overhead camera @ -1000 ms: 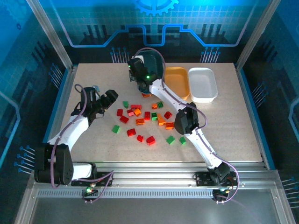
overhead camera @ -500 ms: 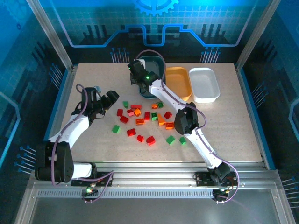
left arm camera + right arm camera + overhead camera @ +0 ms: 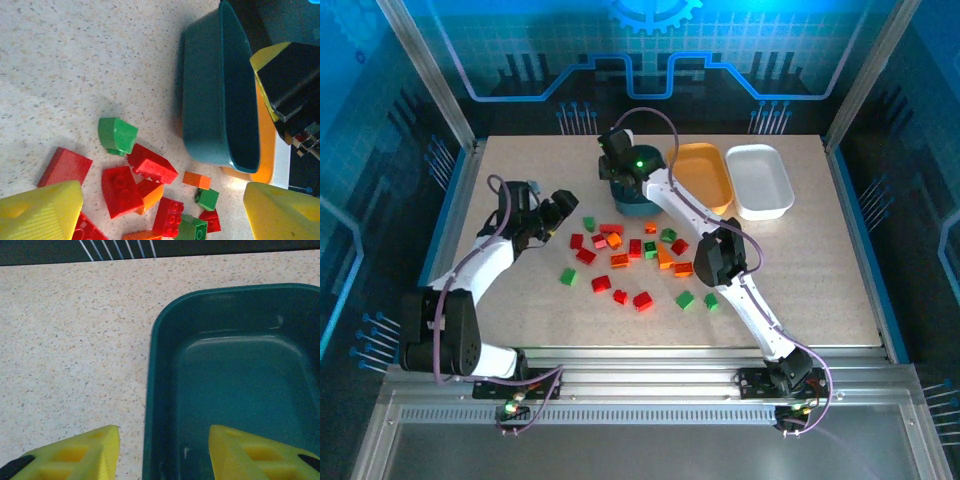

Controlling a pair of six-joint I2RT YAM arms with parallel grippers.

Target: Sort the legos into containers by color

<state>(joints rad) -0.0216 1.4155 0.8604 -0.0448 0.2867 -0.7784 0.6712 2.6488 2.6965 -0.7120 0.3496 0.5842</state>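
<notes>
Red, orange and green legos (image 3: 630, 250) lie scattered mid-table. The dark teal container (image 3: 636, 202) stands just behind them, with the orange container (image 3: 705, 172) and the white container (image 3: 760, 180) to its right. My right gripper (image 3: 620, 183) hangs open at the teal container's (image 3: 240, 380) left wall. Its jaws (image 3: 165, 455) straddle that wall, one finger over the table and one inside, touching nothing. My left gripper (image 3: 555, 213) is open at the pile's left edge. Between its fingertips (image 3: 162, 220) lie several red, green and orange bricks (image 3: 196, 180).
The part of the teal container's floor that I see holds no bricks. The right arm's forearm (image 3: 720, 255) crosses above the pile's right side. Bare tabletop (image 3: 820, 270) stretches to the right, and metal frame rails border the table's sides.
The right gripper's jaws have gone from shut to open at the teal container's wall. The container's near end has shifted toward the bricks. The left arm has barely moved.
</notes>
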